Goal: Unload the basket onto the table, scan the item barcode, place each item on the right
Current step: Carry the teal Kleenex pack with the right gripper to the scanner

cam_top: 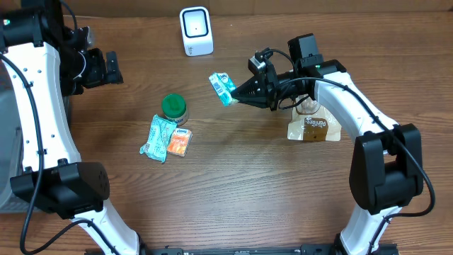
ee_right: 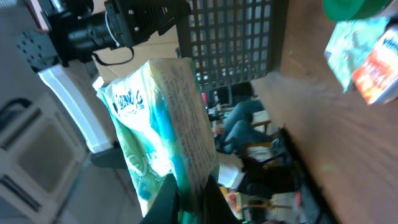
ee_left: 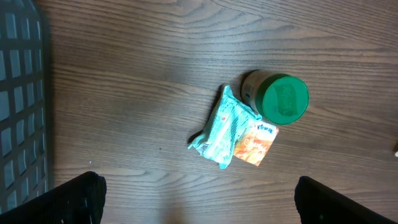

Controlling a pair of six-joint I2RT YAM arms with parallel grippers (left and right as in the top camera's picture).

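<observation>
Currently, R fingers are pinching teal packet by one end, held clear above counter, centre-far, near-right of white scanner. L fingers are spread wide at far left, nothing between them. Green-lid jar and two pouches lie centre-left on counter.

Hardly any lettering could be read. The teal-and-white plastic packet, pinched between the jaws of the right gripper, carried blue brand lettering on its face and fine print down its side, both too blurred to read. The brown paper bag behind those jaws bore illegible white lettering. The flat orange packet ahead of the left gripper showed a small blue-and-white logo, too small to read.
</observation>
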